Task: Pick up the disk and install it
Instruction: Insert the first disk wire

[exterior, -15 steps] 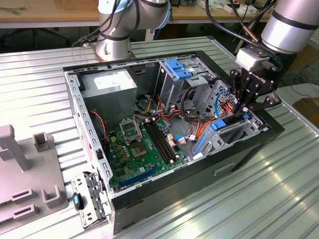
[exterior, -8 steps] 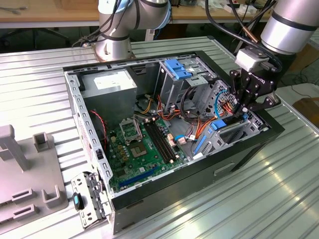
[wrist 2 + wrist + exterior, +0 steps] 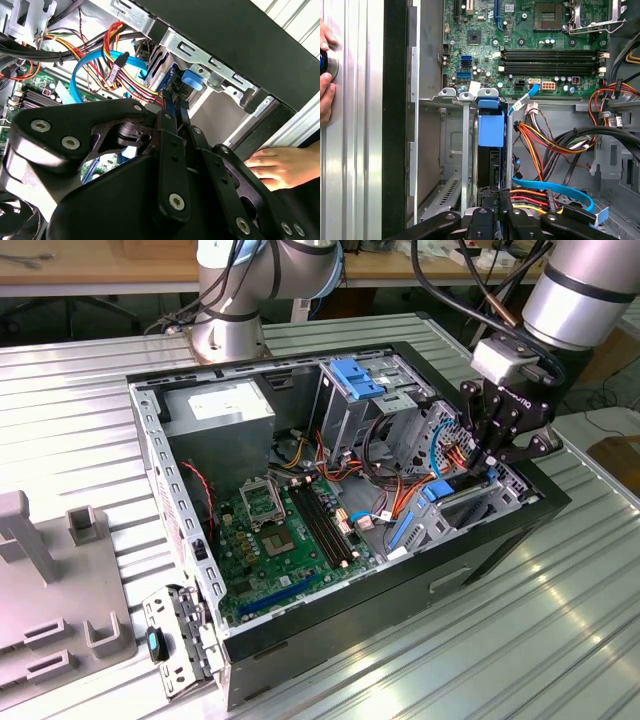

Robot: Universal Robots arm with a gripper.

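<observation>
The disk (image 3: 491, 131) stands on edge in a drive bay (image 3: 451, 150) near the computer case (image 3: 400, 575) wall — the robot's hand (image 3: 495, 212), fingers nearly together, clamped on its end — while a person's hand (image 3: 280, 167) rests on the worktop (image 3: 520, 640).

Surface (image 3: 90, 410): ribbed metal, glossy sheen. Case (image 3: 150, 460): bare grey metal inside, matt black outer panel. Carrier (image 3: 491, 131): smooth blue plastic. Hand (image 3: 172, 107): matt black metal links, bolted. Board (image 3: 270, 540): green, matt.

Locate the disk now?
The disk stands on edge in the drive bay at the case's front corner, exterior view's right, with the gripper at its end beside orange cables.
</observation>
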